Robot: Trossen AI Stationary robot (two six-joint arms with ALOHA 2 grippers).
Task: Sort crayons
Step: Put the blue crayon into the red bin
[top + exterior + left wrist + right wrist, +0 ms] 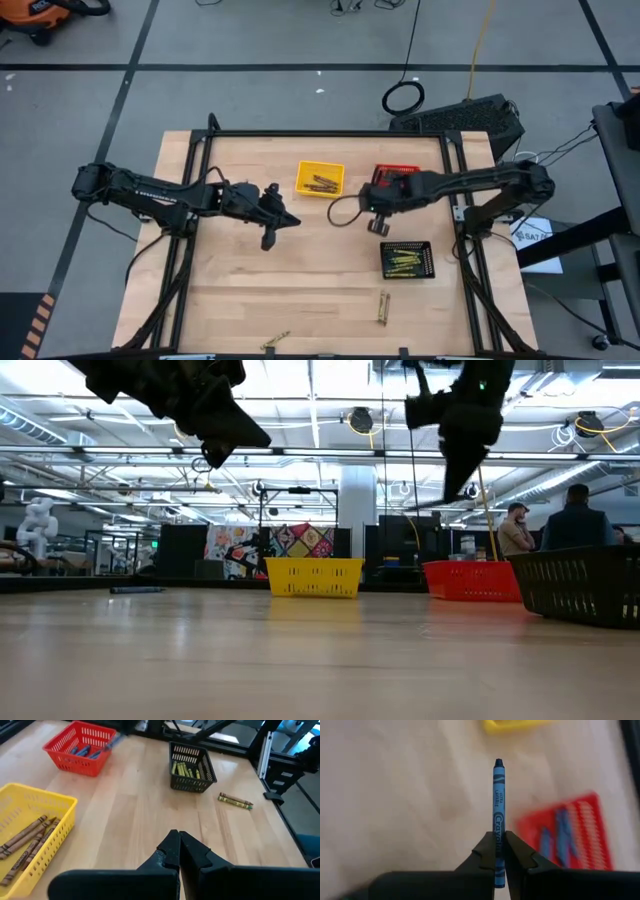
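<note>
Two grippers hang above the table (250, 290): the right (499, 851) grasps a blue crayon (499, 795) near the red basket (400, 171); the left (176, 851) is clenched, empty.

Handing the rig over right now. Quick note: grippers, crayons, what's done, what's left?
Right gripper: shut on a blue crayon, up near the red basket.
Left gripper: shut, empty, mid-table.
Done: brown crayons in yellow basket, blue in red, olive in black basket.
Left: drop the held blue one; loose crayons at the table's near edge.
</note>
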